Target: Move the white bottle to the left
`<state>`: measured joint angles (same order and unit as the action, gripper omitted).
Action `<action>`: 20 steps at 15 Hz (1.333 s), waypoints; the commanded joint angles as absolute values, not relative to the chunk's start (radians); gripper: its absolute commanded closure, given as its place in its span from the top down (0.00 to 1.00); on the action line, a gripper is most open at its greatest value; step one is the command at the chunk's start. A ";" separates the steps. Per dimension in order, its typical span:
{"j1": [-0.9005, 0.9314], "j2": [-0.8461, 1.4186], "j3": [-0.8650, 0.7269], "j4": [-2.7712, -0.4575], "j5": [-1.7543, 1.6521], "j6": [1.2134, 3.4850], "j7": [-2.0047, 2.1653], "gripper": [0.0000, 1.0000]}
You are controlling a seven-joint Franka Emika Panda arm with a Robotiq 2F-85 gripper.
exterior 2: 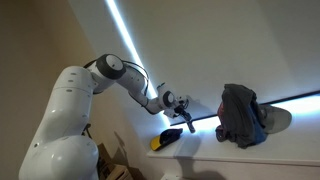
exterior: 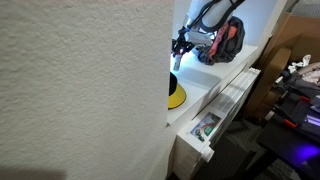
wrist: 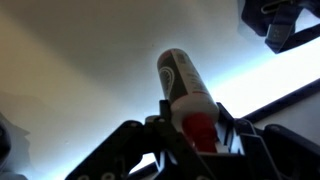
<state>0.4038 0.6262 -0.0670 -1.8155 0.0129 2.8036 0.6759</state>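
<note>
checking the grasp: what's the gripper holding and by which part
The gripper holds the white bottle, its jaws closed on the reddish top end.

Both distant exterior views share the bag (exterior: 229, 40) (exterior 2: 243, 115).

White bottle (wrist: 185, 85) — pale grey-white body, red band at its 5 o'clock end. Bag (exterior 2: 243, 115) — black with red panels. Round object (exterior 2: 168, 139), 8 o'clock from bag: yellow. Arm (exterior 2: 70, 100): white. Gripper (wrist: 198, 140): black.

Smooth white bottle (wrist: 185, 85), cloth bag (exterior 2: 243, 113), rough matt wall (exterior: 80, 80)
</note>
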 commanded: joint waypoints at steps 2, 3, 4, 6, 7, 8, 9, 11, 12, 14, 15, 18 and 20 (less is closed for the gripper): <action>0.556 0.559 -0.248 -1.875 -0.089 2.912 0.826 0.21; 0.569 0.532 -0.265 -1.875 -0.104 2.898 0.828 0.21; 0.597 0.502 -0.299 -1.868 -0.133 2.884 0.841 0.21; 0.684 0.459 -0.400 -1.851 -0.229 2.882 0.896 0.21; 0.710 0.435 -0.431 -1.842 -0.275 2.876 0.923 0.21; 0.713 0.404 -0.425 -1.834 -0.298 2.852 0.928 0.21; 0.699 0.372 -0.399 -1.830 -0.309 2.834 0.917 0.21; 0.763 0.347 -0.469 -1.806 -0.337 2.820 0.959 0.21; 0.780 0.333 -0.492 -1.798 -0.353 2.804 0.984 0.21; 0.793 0.295 -0.503 -1.797 -0.352 2.754 0.998 0.21; 0.698 0.257 -0.382 -1.807 -0.348 2.707 0.971 0.21; 0.550 0.219 -0.157 -1.812 -0.147 2.583 0.789 0.21; 0.487 0.223 -0.046 -1.798 -0.072 2.477 0.732 0.21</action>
